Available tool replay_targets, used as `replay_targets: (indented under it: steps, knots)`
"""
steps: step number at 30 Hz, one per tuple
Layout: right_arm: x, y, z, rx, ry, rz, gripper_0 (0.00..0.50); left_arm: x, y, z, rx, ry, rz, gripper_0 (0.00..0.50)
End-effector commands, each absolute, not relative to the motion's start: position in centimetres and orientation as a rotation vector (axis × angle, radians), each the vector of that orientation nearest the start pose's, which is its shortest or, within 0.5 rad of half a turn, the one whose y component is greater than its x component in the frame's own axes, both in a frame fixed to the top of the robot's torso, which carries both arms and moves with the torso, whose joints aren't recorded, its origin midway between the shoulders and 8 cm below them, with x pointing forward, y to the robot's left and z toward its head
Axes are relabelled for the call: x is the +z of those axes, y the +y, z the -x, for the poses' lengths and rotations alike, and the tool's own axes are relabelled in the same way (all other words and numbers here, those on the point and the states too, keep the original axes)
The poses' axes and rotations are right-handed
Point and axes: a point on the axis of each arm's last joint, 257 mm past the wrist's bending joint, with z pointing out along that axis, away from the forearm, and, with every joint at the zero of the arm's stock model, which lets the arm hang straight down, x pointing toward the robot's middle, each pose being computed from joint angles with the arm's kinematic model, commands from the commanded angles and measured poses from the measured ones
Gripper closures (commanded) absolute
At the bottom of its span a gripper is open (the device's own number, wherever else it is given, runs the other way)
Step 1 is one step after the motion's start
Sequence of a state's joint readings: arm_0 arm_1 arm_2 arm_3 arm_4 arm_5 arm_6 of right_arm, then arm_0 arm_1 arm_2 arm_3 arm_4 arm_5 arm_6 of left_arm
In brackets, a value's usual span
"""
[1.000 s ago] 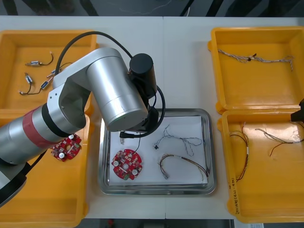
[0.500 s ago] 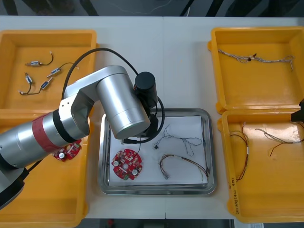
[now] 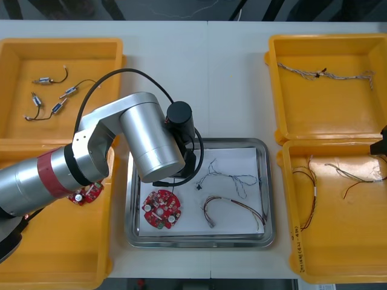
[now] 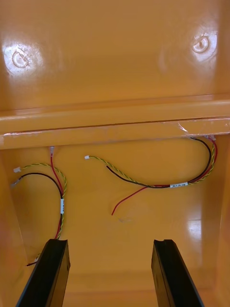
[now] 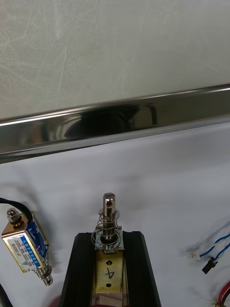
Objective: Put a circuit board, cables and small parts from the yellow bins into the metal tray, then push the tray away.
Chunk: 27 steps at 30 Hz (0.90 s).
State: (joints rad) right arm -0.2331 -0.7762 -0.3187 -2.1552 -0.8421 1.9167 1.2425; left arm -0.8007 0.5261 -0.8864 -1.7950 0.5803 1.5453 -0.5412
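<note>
In the left wrist view my left gripper (image 5: 109,236) is shut on a small metal part (image 5: 109,211) with a spring and a pin, held just above the white inside of the metal tray (image 5: 115,120). A second small metal part (image 5: 26,244) lies on the white beside the fingers. From the front, my left arm (image 3: 151,142) covers the tray's (image 3: 266,181) far-left corner. In the tray lie a red circuit board (image 3: 161,209), a blue and white cable (image 3: 228,177) and a red and yellow cable (image 3: 233,208). My right gripper (image 4: 109,276) hangs open over red and yellow cables (image 4: 153,182).
The far-left yellow bin (image 3: 18,51) holds several small metal parts (image 3: 51,96). A circuit board (image 3: 84,194) lies in the near-left bin. A twisted cable (image 3: 323,74) lies in the far-right bin, and red and yellow cables (image 3: 338,175) in the near-right bin (image 3: 290,241).
My left arm has swung nearer and lower over the tray's far-left part, uncovering the small parts in the far-left bin. The right arm has not moved.
</note>
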Motion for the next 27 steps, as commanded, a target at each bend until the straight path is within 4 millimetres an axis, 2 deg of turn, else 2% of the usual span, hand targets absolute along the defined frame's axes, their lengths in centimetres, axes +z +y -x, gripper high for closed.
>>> replay_targets:
  steps: [1, 3, 4, 5, 19, 22, 27]
  knots:
    - [-12.8, -38.5, -39.0, -0.034, 2.598, -0.116, 0.000, -28.0, 7.6, -44.4, -0.009, 2.674, -0.191, 0.494]
    - [-12.8, -38.6, -39.0, -0.037, 2.599, -0.117, 0.000, -27.9, 7.7, -44.5, -0.008, 2.671, -0.189, 0.328]
    - [-12.8, -38.6, -39.0, -0.036, 2.599, -0.119, 0.000, -27.9, 7.6, -44.5, -0.010, 2.671, -0.186, 0.143]
    - [-12.9, -38.6, -39.0, -0.035, 2.600, -0.118, 0.000, -27.9, 7.6, -44.6, -0.010, 2.667, -0.184, 0.008]
    - [-12.9, -38.4, -38.9, -0.026, 2.600, -0.129, 0.000, -26.9, 6.9, -44.8, -0.051, 2.641, -0.177, 0.000]
    - [-12.9, -38.4, -38.9, -0.022, 2.601, -0.129, 0.000, -26.1, 6.9, -44.8, -0.072, 2.645, -0.164, 0.000]
    - [-12.9, -38.2, -38.9, -0.014, 2.603, -0.131, 0.000, -23.4, 7.3, -44.6, -0.089, 2.664, -0.131, 0.000]
